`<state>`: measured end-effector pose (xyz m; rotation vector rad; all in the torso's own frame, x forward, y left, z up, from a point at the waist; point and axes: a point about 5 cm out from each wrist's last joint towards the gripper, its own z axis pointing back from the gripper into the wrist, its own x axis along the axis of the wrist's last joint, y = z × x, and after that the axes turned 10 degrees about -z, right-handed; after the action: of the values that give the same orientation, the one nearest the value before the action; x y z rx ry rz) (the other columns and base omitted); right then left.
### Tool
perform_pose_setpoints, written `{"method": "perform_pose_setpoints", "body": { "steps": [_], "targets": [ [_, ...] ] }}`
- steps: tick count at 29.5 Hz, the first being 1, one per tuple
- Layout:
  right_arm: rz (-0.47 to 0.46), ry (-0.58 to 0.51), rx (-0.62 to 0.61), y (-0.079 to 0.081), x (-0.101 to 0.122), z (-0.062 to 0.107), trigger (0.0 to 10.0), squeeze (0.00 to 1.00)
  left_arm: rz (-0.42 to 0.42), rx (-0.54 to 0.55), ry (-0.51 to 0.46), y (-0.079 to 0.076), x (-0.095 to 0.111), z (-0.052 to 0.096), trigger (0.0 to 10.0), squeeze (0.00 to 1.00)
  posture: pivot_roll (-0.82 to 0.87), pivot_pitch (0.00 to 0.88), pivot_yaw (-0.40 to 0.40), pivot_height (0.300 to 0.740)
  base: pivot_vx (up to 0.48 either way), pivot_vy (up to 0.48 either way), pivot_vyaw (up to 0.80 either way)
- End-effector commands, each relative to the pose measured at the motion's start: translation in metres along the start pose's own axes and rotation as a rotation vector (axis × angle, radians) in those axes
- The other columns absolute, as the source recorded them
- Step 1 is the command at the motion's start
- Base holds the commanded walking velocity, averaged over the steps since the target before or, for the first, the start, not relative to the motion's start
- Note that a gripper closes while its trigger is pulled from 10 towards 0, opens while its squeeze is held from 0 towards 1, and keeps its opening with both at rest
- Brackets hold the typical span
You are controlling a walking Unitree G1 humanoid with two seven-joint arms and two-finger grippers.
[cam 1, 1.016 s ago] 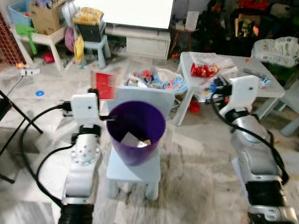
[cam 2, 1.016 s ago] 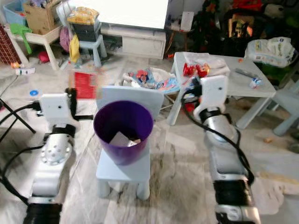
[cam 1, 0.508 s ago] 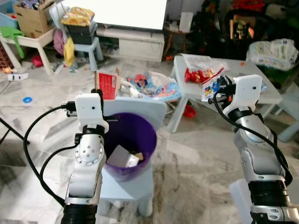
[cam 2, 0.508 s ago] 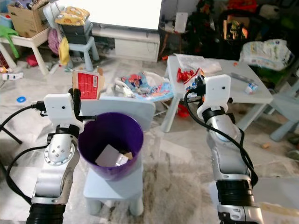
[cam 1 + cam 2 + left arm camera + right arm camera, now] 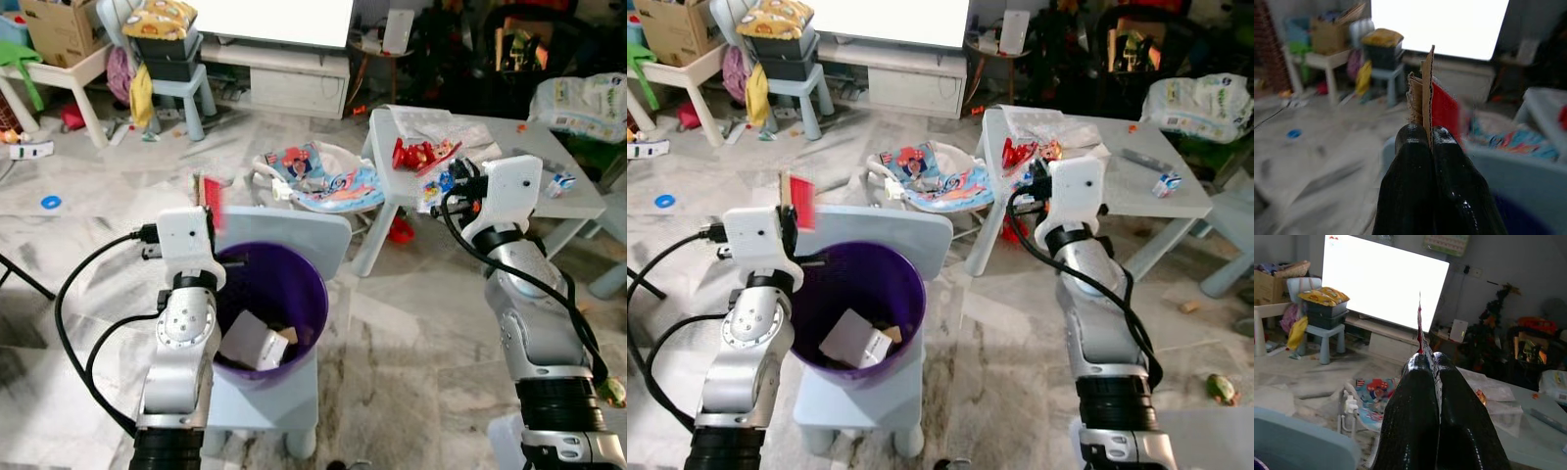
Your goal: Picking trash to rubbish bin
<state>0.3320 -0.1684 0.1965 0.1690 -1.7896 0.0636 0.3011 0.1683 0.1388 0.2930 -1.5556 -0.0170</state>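
Both arms raised, the left one beside a purple rubbish bin (image 5: 269,304) set on a small pale-blue chair (image 5: 294,227), which lifts its rim toward the pincers. The left pincer (image 5: 1422,137) is clamped on a red cardboard scrap (image 5: 209,191), held edge-up just beside the near rim, apparently for dropping. The right pincer (image 5: 1428,363) grips a thin printed wrapper (image 5: 438,182) near the white table (image 5: 578,201), well apart from the bin; open floor lies between.

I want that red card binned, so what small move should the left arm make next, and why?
Probably swing the left end effector inward over the purple bin before letting go: it is shut on the red card beside the rim, not above the opening.
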Motion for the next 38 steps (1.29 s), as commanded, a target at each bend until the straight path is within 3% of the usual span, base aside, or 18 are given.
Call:
{"method": "perform_pose_setpoints", "body": {
  "steps": [1, 9, 19, 20, 21, 22, 23, 24, 25, 32, 38],
  "targets": [
    [0.011, -0.025, -0.005, -0.003, 0.006, 0.0, 0.0, 0.0, 0.007, -0.046, 0.052, -0.008, -0.007, 0.0, 0.0, 0.0, 0.02, 0.093, -0.107, 0.74, 0.0, 0.0, 0.0],
    [0.01, -0.025, -0.005, -0.003, 0.007, 0.001, 0.0, 0.0, 0.123, -0.094, 0.259, -0.02, -0.037, 0.001, 0.0, 0.0, 0.01, 0.097, -0.106, 0.74, 0.0, 0.0, 0.0],
    [0.014, -0.023, -0.01, -0.004, 0.007, 0.004, 0.0, 0.0, 0.184, -0.256, 0.365, -0.043, -0.049, -0.007, 0.0, 0.0, -0.01, 0.104, -0.099, 0.74, 0.0, 0.0, 0.0],
    [0.016, -0.022, -0.013, -0.005, 0.007, 0.004, 0.0, 0.0, 0.202, -0.274, 0.398, -0.049, -0.054, -0.006, 2.4, 0.0, -0.01, 0.106, -0.098, 0.74, 0.0, 0.0, 0.0],
    [0.016, -0.021, -0.013, -0.005, 0.007, 0.005, 0.0, 0.0, 0.203, -0.277, 0.407, -0.05, -0.056, -0.005, 3.8, 0.0, -0.01, 0.107, -0.098, 0.74, 0.0, 0.0, 0.0],
    [0.017, -0.021, -0.014, -0.005, 0.007, 0.005, 0.0, 0.0, 0.209, -0.279, 0.419, -0.051, -0.058, -0.004, 8.4, 0.11, -0.01, 0.107, -0.097, 0.74, 0.0, 0.0, 0.0],
    [0.018, -0.02, -0.015, -0.006, 0.007, 0.006, 0.0, 0.0, 0.226, -0.281, 0.438, -0.053, -0.061, -0.003, 10.0, 0.71, -0.01, 0.107, -0.096, 0.74, 0.0, 0.0, 0.0],
    [0.018, -0.02, -0.015, -0.006, 0.007, 0.006, 0.0, 0.0, 0.226, -0.281, 0.438, -0.053, -0.061, -0.003, 10.0, 0.71, -0.01, 0.107, -0.096, 0.74, 0.0, 0.0, 0.0],
    [0.019, -0.02, -0.016, -0.006, 0.007, 0.007, 0.0, 0.0, 0.257, -0.275, 0.455, -0.054, -0.063, -0.002, 10.0, 1.0, -0.02, 0.109, -0.096, 0.74, 0.0, 0.0, 0.0],
    [0.02, -0.014, -0.012, -0.005, 0.006, 0.006, 0.0, 0.0, 0.297, -0.257, 0.484, -0.053, -0.069, 0.002, 10.0, 1.0, -0.01, 0.109, -0.101, 0.74, 0.0, 0.0, 0.0],
    [0.016, -0.013, -0.007, -0.004, 0.005, 0.005, 0.0, 0.0, 0.271, -0.216, 0.467, -0.042, -0.069, 0.003, 10.0, 1.0, 0.01, 0.112, -0.096, 0.74, 0.0, 0.0, 0.0]
  ]
}}
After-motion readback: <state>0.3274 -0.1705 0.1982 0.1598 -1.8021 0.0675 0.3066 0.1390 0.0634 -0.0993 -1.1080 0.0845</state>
